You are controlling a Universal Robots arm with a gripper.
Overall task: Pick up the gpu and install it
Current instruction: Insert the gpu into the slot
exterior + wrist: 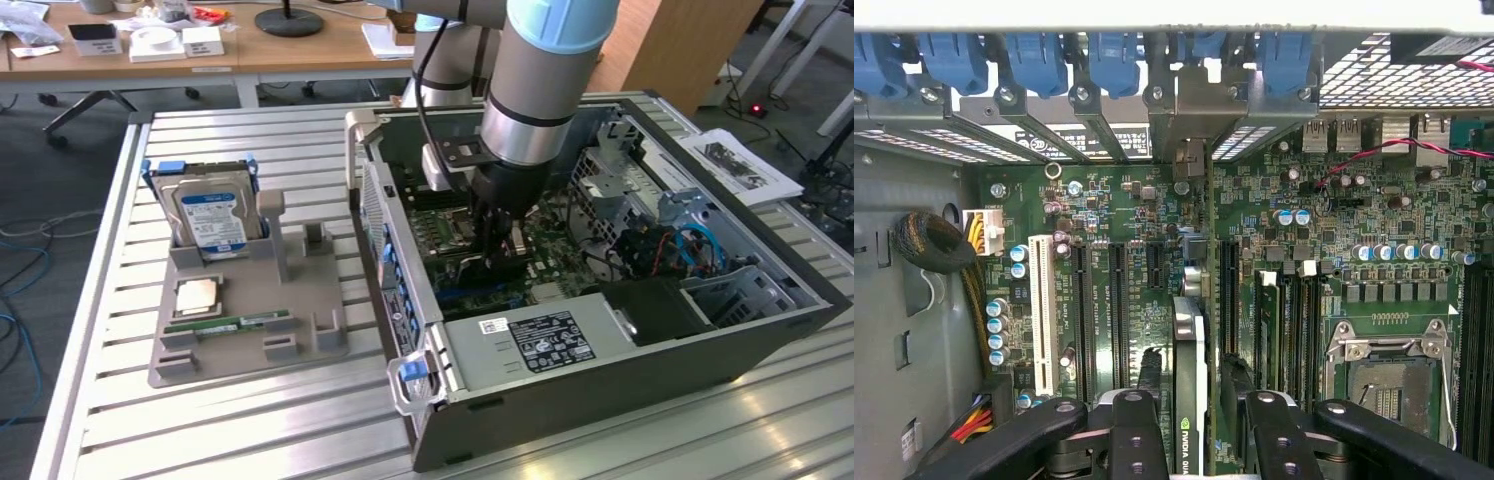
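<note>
Slatted metal tabltop [267, 420] carries an open computer case [747, 330]. Inside it the gpu [1191, 390] stands edge-on over the motherboard [1314, 230], seemingly at a slot, between the open fingers [1139, 440] of the gripper [1199, 430]. A hard drive [214, 215] stands in a grey holder [240, 330] well apart.

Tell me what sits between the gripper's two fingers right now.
In the wrist view, the gpu stands edge-on between the gripper fingers, in a motherboard slot.
</note>
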